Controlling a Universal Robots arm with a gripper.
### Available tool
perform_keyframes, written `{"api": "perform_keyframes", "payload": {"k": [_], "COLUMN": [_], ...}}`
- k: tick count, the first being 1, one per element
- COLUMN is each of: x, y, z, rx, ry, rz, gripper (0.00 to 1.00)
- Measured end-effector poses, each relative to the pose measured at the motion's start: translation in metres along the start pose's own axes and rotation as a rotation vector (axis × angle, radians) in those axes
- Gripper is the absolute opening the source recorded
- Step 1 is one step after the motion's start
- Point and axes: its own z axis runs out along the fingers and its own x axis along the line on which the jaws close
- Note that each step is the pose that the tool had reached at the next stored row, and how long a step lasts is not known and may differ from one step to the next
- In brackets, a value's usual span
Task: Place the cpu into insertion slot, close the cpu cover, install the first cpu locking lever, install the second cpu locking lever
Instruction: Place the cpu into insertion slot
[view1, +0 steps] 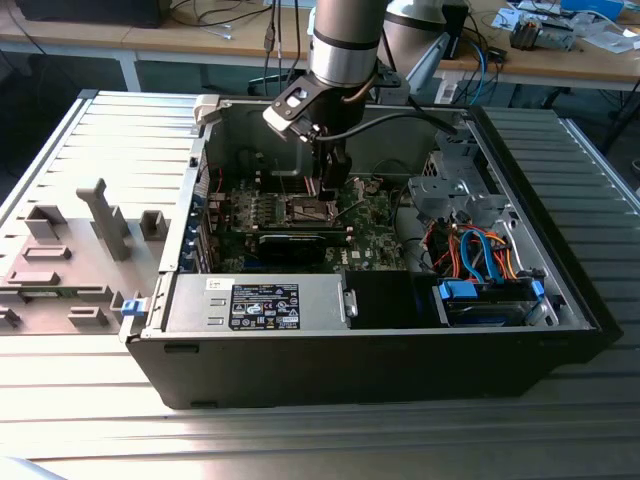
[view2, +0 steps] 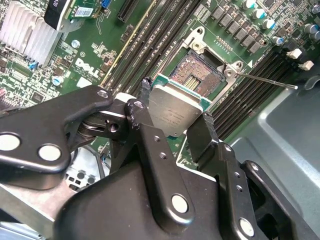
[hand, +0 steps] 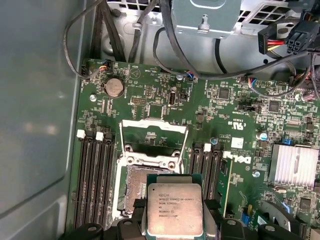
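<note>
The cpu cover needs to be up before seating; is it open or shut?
Open: the cpu cover is swung back off the insertion slot, whose contact field lies bare.

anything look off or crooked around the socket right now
Nothing stands out. The pincer grips the cpu by two opposite edges, partly over the bare insertion slot and not yet seated. No damage shows on the board around it.
</note>
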Motion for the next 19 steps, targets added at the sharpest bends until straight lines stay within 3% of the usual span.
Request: {"api": "perform_keyframes", "payload": {"k": [19], "x": [0.0], "y": [0.0], "z": [0.0], "rx": [0.0006], "ry": [0.0022], "rz": [0.041], "gripper": [0.54]}}
